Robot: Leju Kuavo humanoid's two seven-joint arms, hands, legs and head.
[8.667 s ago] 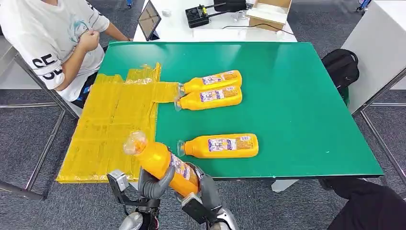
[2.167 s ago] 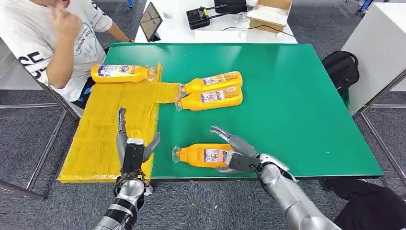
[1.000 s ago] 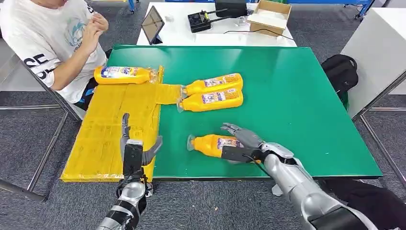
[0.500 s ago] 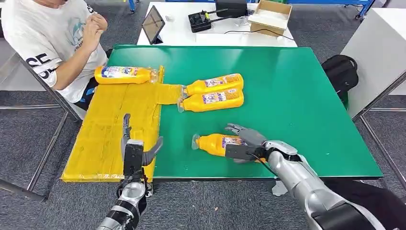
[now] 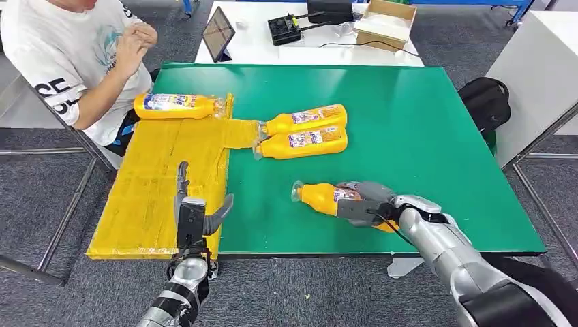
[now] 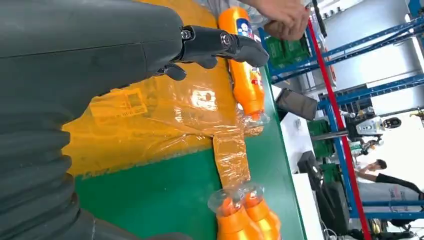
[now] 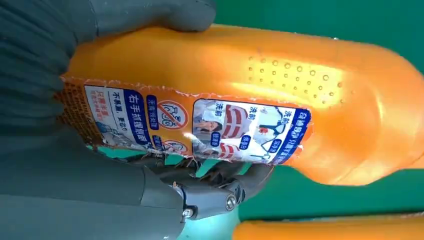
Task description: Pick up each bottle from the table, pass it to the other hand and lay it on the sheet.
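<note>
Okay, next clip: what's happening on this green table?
The robot's right hand grips an orange bottle near the front edge of the green table. Its left hand waits open over the yellow sheet, where one bottle already lies. Two more bottles lie side by side mid-table. A person sits at the far left corner.

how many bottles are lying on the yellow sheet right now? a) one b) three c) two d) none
a: one bottle on the sheet lies at its far end, the pair of bottles rests on the green table, and the right hand grips the fourth bottle.
</note>
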